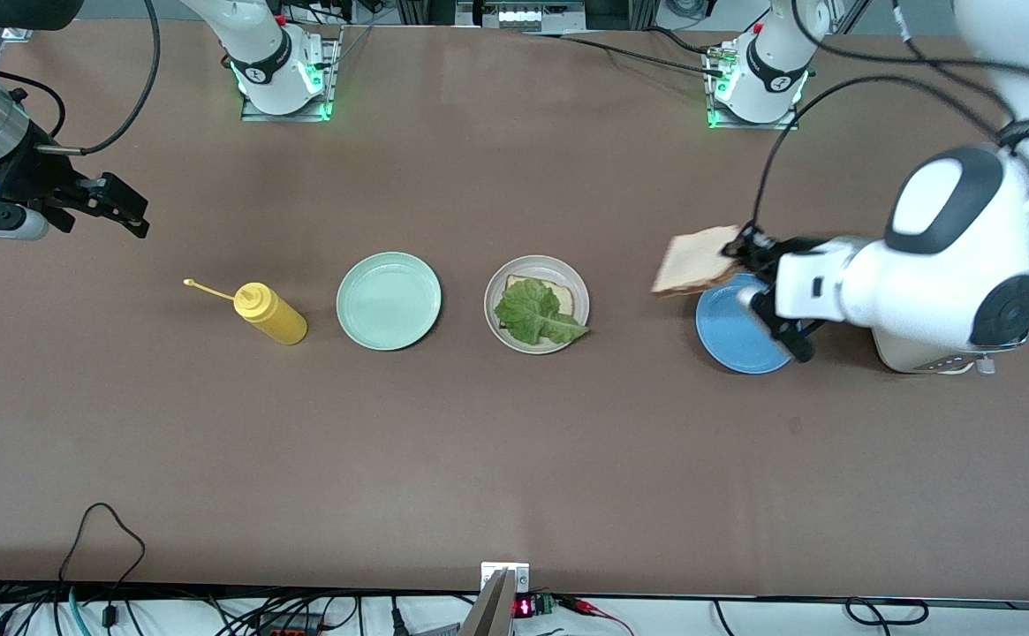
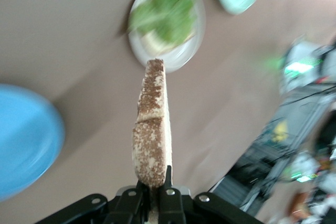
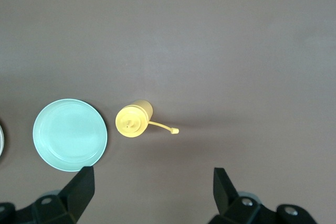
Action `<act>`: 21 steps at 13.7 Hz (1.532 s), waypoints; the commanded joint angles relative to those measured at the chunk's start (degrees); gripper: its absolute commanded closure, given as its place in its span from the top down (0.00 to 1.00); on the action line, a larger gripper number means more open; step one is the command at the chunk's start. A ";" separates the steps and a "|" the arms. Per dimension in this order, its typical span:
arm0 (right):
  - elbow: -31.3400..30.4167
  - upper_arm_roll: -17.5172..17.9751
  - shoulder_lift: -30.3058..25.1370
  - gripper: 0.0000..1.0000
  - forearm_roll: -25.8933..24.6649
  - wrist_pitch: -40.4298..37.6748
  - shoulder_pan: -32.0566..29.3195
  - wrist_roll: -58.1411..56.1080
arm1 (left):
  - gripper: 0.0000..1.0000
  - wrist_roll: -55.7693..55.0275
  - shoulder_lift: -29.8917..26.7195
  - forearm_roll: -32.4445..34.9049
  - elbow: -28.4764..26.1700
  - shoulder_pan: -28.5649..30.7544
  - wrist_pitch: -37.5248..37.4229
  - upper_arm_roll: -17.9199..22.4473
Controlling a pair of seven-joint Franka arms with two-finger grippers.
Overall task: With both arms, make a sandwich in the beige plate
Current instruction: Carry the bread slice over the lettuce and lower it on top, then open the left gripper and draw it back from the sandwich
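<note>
Left pincer (image 1: 741,250) clamped on bread slice (image 1: 696,260), over blue plate (image 1: 737,340). Right pincer (image 1: 121,212) apart, waiting. Lettuce leaf (image 1: 535,314) in beige plate (image 1: 495,303). No legible writing.

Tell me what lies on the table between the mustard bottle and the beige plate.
The mint green plate, with nothing on it, lies between the yellow mustard bottle and the beige plate; the front view shows all three in a row.

Bread and lettuce (image 1: 538,314) (crinkly) on beige plate (image 1: 495,320); second slice (image 1: 696,260) aloft.
</note>
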 commanded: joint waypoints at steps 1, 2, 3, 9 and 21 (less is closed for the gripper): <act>-0.79 2.12 -0.88 1.00 0.95 0.16 -2.37 -1.18 | 0.00 -0.81 4.79 -11.77 -2.63 -1.91 9.49 -0.04; -0.79 2.21 -0.88 1.00 0.95 0.07 -2.37 -1.36 | 0.00 -0.20 4.98 -16.43 -5.78 -3.74 16.42 -0.04; -0.79 2.21 -0.96 1.00 0.95 0.16 -2.37 -2.23 | 0.00 0.15 5.15 -20.57 -8.60 -5.42 23.80 -0.04; -0.79 2.03 -1.14 1.00 2.80 0.07 -2.37 -5.75 | 0.00 8.75 8.85 -25.87 -18.72 -10.79 39.58 -0.04; 0.09 2.12 -1.05 1.00 2.80 -0.54 -2.02 -5.84 | 1.00 18.19 2.98 -18.45 -26.47 -10.01 42.42 2.07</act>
